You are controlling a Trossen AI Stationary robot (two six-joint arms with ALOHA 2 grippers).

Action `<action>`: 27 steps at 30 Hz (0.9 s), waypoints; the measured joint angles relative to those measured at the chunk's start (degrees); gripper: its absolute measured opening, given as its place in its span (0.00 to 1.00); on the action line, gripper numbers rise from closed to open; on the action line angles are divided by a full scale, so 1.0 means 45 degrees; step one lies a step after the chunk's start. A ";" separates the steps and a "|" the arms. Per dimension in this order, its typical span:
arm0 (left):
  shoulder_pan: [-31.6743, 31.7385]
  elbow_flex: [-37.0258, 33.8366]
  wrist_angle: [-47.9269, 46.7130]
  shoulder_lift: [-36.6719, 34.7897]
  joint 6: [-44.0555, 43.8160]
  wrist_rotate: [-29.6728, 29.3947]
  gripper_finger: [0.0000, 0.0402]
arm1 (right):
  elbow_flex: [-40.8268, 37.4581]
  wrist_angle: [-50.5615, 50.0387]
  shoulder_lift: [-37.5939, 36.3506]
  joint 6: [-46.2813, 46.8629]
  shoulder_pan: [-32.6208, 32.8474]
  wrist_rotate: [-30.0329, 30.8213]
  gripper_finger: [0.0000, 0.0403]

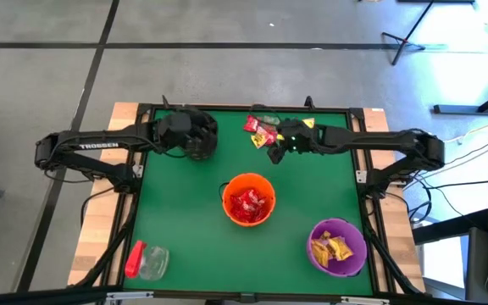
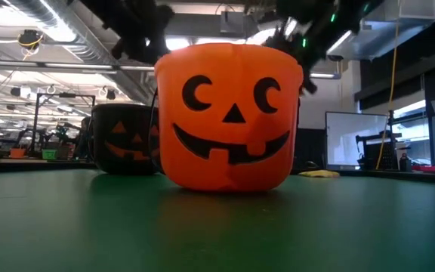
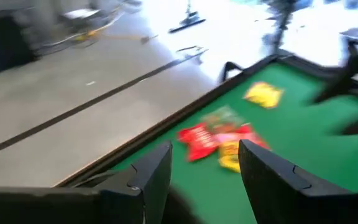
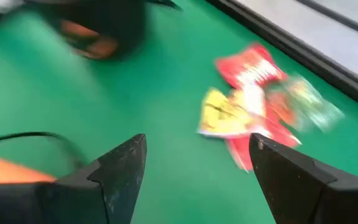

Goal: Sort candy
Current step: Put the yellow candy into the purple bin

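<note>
Several candy packets [image 1: 261, 131] at upper centre should be singled out; right gripper [image 4: 194, 168] fingers spread wide, left gripper [image 3: 204, 165] fingers parted, empty.

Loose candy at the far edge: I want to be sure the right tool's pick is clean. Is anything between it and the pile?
Nothing visible. The right tool, fingers apart, is right beside the loose candy, with only bare green table between them. The left tool is over a black bucket, off to the side.
</note>
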 joint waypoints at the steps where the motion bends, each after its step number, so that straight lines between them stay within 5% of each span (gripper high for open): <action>1: -0.0093 0.0017 0.0252 0.0000 0.0152 0.0307 0.43 | -0.0120 -0.0043 0.0263 0.0327 -0.0285 0.0041 0.70; 13: -0.0912 0.0029 0.2052 0.0005 0.2281 0.3419 0.43 | 0.0259 0.2555 0.4324 0.1622 -0.2339 -0.1590 0.70; 27: -0.0942 0.0029 0.2082 0.0024 0.2271 0.3601 0.43 | 0.2575 0.0563 0.6785 0.0855 -0.2686 -0.1925 0.64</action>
